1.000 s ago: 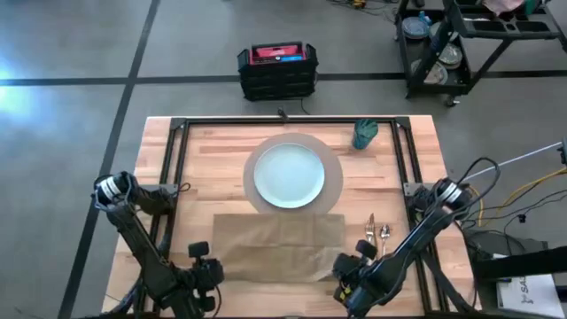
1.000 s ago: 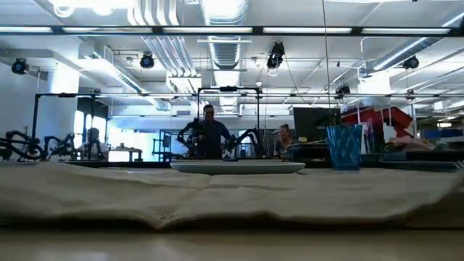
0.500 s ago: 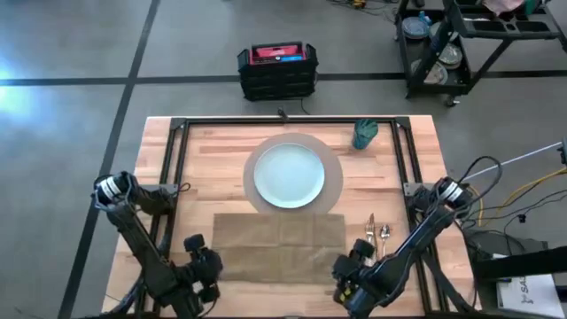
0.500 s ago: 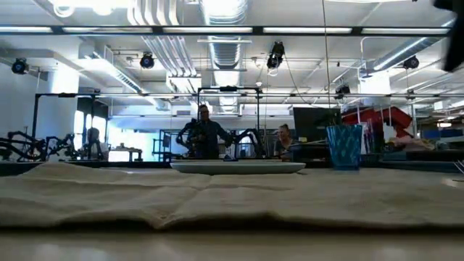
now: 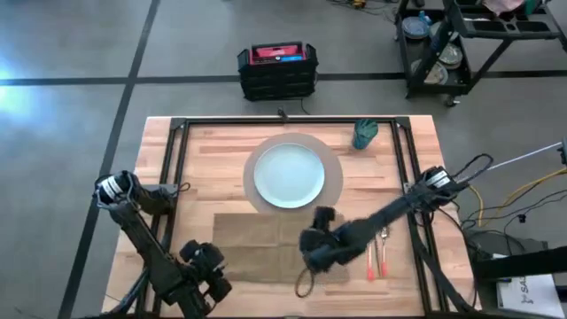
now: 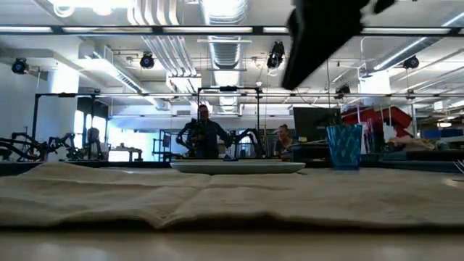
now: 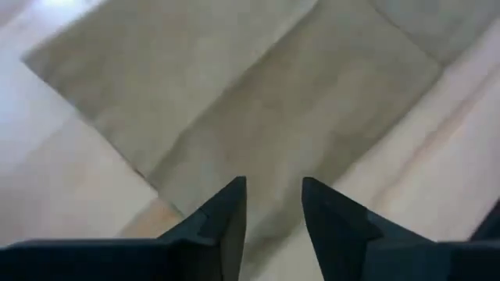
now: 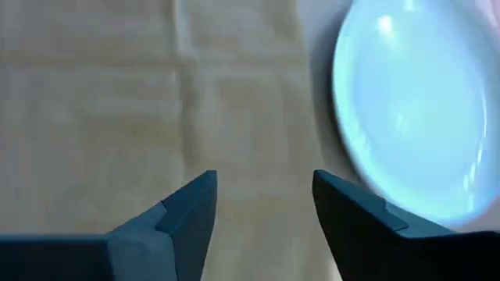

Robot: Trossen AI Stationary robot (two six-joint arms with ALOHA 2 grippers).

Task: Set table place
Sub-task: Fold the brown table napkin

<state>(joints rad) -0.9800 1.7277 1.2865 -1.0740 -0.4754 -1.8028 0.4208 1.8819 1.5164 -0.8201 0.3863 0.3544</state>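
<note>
Nearest, at the worktop's [image 5: 213, 146] front-left, the left gripper [image 5: 209, 260] hovers by the napkin's [image 5: 257, 244] left edge, fingers narrowly parted. The napkin lies flat — long axis left to right — with fork [image 5: 369, 260] and spoon [image 5: 383, 260] to its right. The right gripper [image 5: 321, 215], fingers spread and empty, hangs over the napkin's far edge, nearer the plate [image 5: 289, 175]. The cup [image 5: 364, 134] stands far right.
</note>
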